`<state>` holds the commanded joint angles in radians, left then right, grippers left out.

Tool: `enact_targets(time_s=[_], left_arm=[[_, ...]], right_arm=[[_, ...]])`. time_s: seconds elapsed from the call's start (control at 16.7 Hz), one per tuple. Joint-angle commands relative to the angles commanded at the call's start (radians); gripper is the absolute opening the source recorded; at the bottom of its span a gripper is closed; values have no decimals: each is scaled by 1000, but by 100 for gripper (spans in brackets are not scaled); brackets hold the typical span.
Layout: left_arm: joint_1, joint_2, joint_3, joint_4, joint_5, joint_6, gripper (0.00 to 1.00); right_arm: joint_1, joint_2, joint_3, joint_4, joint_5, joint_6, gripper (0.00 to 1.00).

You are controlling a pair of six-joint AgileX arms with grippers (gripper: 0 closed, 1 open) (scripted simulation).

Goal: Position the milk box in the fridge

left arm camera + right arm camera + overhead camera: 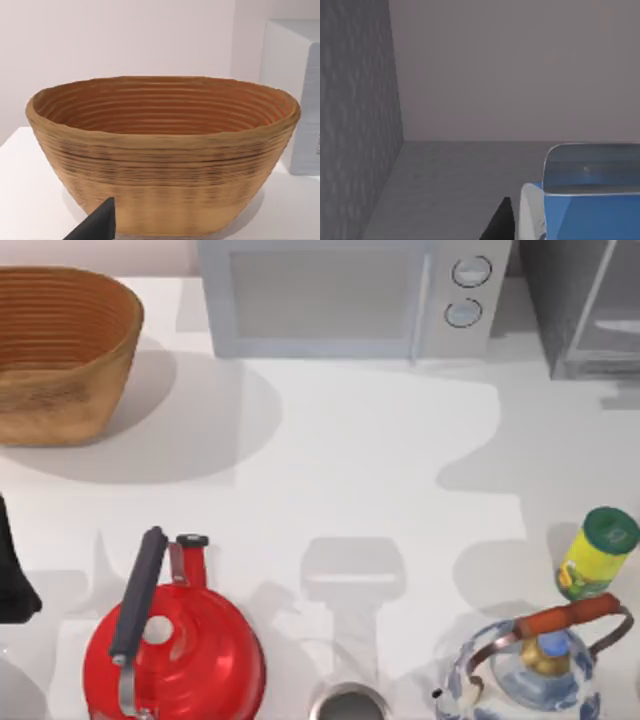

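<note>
Right claw (520, 225) holds milk box (585, 200) upright inside the fridge (355, 125) (grip looks closed); floor directly below.

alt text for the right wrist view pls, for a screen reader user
The milk box's blue top sits close to the camera on a grey floor, with a dark grey wall beside it and a plain pale wall behind. A dark fingertip of the right gripper shows next to the carton.

a rendered kitchen counter: microwave (350, 295), fridge (590, 305), red kettle (175, 650), wicker basket (60, 350).
</note>
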<state>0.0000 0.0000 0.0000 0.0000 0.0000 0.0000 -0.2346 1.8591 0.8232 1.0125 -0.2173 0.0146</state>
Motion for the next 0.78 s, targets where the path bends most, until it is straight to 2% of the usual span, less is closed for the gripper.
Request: enact_targets(time_s=[0.3, 0.78], left_arm=[[0, 0, 0, 0, 0, 0, 100], [0, 0, 0, 0, 0, 0, 100]], right_arm=[[-39, 276, 133, 163, -34, 1, 0], [-39, 315, 151, 184, -39, 3, 0]])
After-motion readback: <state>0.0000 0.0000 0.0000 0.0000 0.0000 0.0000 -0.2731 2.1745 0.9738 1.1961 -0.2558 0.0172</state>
